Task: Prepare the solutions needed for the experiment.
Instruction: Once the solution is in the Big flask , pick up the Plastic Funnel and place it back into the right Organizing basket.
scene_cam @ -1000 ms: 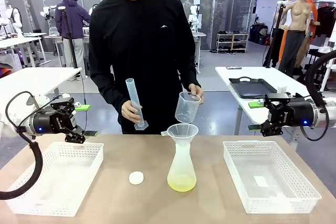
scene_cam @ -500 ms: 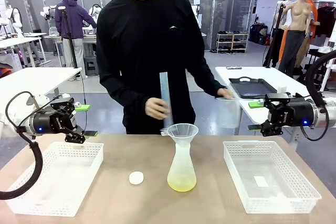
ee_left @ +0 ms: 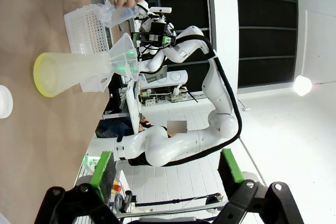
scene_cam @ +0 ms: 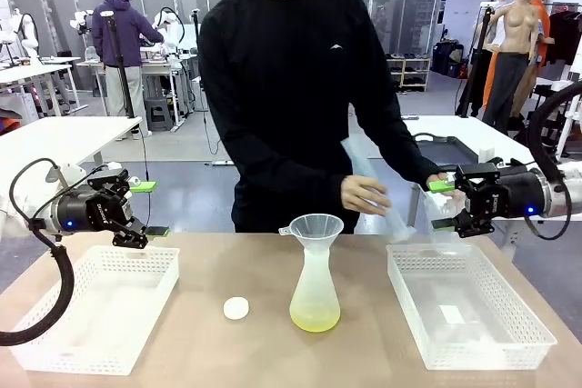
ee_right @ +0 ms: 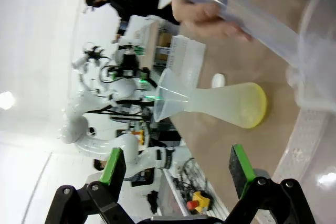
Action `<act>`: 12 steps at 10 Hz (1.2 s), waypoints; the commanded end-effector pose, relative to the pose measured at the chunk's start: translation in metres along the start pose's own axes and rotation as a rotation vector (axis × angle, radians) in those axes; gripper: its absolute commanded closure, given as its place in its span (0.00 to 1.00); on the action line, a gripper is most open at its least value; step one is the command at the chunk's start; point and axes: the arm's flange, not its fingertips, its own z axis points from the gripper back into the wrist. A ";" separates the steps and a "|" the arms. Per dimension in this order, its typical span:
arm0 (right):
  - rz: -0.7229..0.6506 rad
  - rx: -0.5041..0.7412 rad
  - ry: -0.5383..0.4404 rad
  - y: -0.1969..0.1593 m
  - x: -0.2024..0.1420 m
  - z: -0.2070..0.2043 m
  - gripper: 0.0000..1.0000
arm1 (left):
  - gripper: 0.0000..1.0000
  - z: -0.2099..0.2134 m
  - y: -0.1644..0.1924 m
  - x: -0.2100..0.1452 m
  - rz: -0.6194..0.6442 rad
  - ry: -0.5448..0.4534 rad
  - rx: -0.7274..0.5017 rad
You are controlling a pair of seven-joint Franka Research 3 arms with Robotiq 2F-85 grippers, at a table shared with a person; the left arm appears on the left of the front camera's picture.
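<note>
Roughly between left pincer [scene_cam: 148,209] and right pincer [scene_cam: 444,204] — solutions [scene_cam: 315,317].

I see the solution [scene_cam: 315,317] in the flask [scene_cam: 315,283], funnel [scene_cam: 316,226] on top. Cap [scene_cam: 235,308] sits left of it, with the left basket [scene_cam: 95,253] and right basket [scene_cam: 455,250] flanking.

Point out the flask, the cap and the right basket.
flask [scene_cam: 315,290], front view, on its lower body.
cap [scene_cam: 235,309], front view, on its top face.
right basket [scene_cam: 491,350], front view, on its near wall.
</note>
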 end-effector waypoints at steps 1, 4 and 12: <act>-0.024 -0.244 0.006 0.044 -0.016 -0.013 0.00 | 0.00 -0.001 -0.002 0.000 0.004 -0.005 -0.007; -0.024 -0.506 -0.007 0.104 -0.019 -0.036 0.00 | 0.00 -0.001 -0.002 0.000 0.004 -0.005 -0.007; 0.000 -0.623 -0.068 0.159 -0.026 -0.064 0.00 | 0.00 -0.001 -0.002 0.000 0.004 -0.005 -0.007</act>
